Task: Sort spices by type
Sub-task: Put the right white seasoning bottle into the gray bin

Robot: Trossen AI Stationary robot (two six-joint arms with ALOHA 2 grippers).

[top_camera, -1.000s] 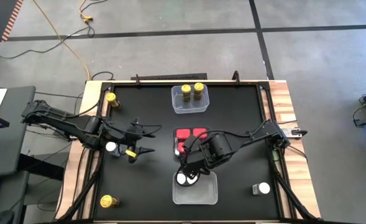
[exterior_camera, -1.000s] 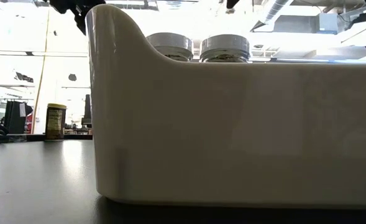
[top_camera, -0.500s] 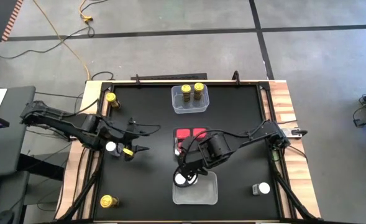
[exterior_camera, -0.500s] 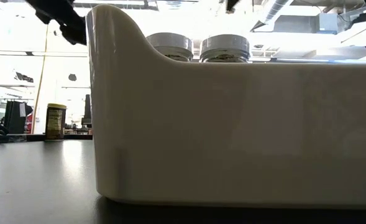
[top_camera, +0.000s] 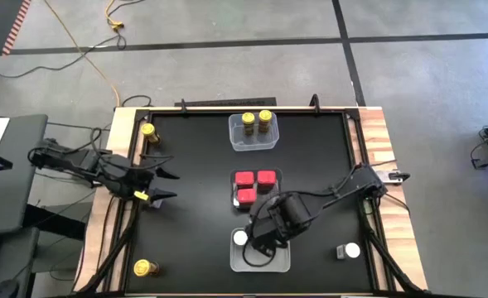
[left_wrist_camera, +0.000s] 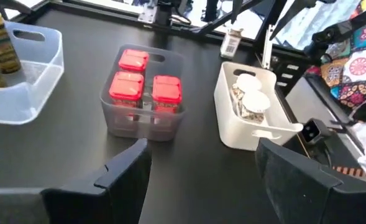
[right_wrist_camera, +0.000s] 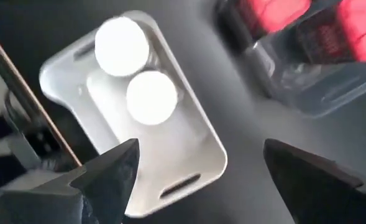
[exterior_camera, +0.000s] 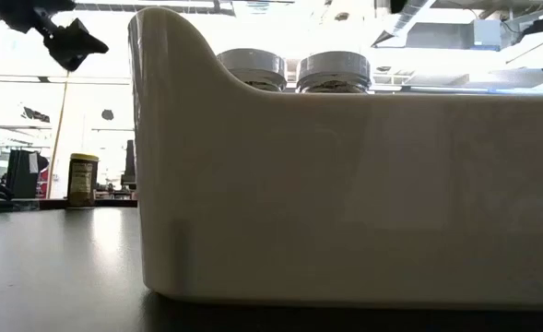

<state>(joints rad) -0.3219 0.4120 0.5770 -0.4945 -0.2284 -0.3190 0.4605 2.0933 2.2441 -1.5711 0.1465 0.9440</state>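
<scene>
1. High view only: takes in the whole table (top_camera: 194,149). Shows two yellow-capped jars (top_camera: 255,122) in a clear tub (top_camera: 253,142) at the far edge, three red tins (top_camera: 252,184) in a second clear tub mid-table, and a white tub (top_camera: 264,261) at the near edge.
2. Same view only: catches the strays. Finds one loose yellow-capped jar (top_camera: 148,131) at the far left corner, another (top_camera: 144,267) at the near left corner, and a loose white-capped jar (top_camera: 353,249) near the right corner.
3. Also places the left gripper (top_camera: 167,185) at the table's left side, well apart from the tubs, and the right gripper (top_camera: 260,244) above the white tub.
4. Right wrist view: looks down between widely spread fingers (right_wrist_camera: 108,174) with nothing held. Reveals two white-capped jars (right_wrist_camera: 136,71) side by side at one end of the white tub, mostly covered by the arm from above.
5. Left wrist view: shows fingers apart, roughly midway, gripping nothing.
6. Low view: fills with the white tub's wall. Gives only ribbed pale caps over the rim.
7. Looks: amber glass under yellow lids; boxy red tins with square tops; round jars with flat white caps.
</scene>
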